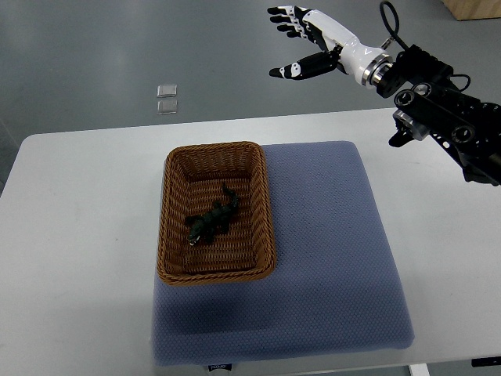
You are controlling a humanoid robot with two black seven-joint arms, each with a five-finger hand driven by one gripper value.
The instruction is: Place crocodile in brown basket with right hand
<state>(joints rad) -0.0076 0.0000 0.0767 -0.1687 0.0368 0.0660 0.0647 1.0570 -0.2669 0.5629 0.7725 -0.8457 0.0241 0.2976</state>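
I see the small dark green toy crocodile [213,221] lying inside the brown woven wicker basket [213,149], flat on its floor near the middle. It is angled so that one end points far-right and the other near-left. Nothing is touching it.

The basket sits on the left part of a blue-grey padded mat [329,251], which lies on the white bench [78,235].

My right hand [313,43] hangs well away from the basket, out past the far edge of the bench on the right. Its fingers [290,19] are spread wide with the thumb apart from them, and it has hold of nothing.

I judge the placing done, since the toy is in the basket and the hand is clear of it. At most, parking the arm is left.

The toy is too dark and small for me to be sure which end is its head. The right arm is cut off by the right edge, and the left arm is out of sight. A label on the mat's near edge is too small to read.
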